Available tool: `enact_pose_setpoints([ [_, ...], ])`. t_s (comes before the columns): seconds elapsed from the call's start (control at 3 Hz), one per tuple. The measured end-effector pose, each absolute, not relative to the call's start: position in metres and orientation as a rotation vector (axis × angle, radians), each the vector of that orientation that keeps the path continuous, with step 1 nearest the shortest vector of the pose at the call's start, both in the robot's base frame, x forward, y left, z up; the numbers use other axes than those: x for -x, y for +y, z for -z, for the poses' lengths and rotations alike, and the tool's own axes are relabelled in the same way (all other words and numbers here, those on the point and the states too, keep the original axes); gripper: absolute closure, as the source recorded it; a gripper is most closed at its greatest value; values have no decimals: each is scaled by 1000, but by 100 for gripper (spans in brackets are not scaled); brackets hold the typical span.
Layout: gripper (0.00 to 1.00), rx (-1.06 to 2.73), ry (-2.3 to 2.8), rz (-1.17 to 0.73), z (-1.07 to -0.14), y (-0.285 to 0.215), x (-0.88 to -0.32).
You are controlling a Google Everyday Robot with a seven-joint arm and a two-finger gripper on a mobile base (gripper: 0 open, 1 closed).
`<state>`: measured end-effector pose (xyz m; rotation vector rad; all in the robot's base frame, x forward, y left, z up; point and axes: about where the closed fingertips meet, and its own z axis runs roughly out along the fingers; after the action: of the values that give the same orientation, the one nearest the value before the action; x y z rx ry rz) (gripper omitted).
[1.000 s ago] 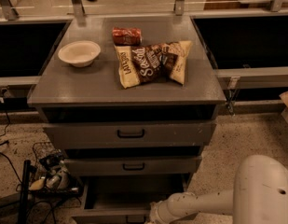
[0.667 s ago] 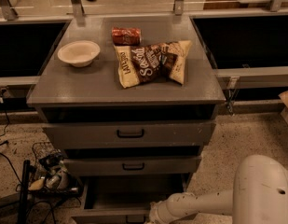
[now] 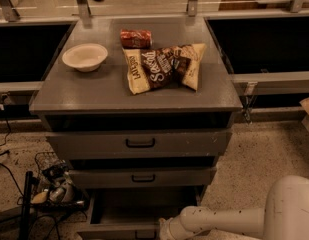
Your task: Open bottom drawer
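Note:
The grey cabinet (image 3: 134,91) has three drawer fronts with black handles. The bottom drawer (image 3: 116,231) is the lowest one and stands pulled out toward me, its dark inside (image 3: 144,204) showing. Only the top of its front panel shows at the frame's lower edge. My white arm (image 3: 219,221) reaches in from the lower right. My gripper (image 3: 163,232) is at the drawer's front panel near its handle, mostly cut off by the frame's bottom edge.
The top drawer (image 3: 139,143) and middle drawer (image 3: 143,177) are pushed in. On the cabinet top lie a white bowl (image 3: 84,57), a red can (image 3: 135,38) and a chip bag (image 3: 164,66). Cables and a wire basket (image 3: 54,181) sit on the floor at left.

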<state>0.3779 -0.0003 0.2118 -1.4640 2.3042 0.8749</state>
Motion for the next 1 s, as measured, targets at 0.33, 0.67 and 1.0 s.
enact_pose_setpoints([
  [0.33,0,1553,2237,-953,-222,-2,-359],
  [0.67,0,1616,2192,-1010,-225,-5,-344],
  [1.0,0,1590,2186,-1008,-224,-5,-341],
])
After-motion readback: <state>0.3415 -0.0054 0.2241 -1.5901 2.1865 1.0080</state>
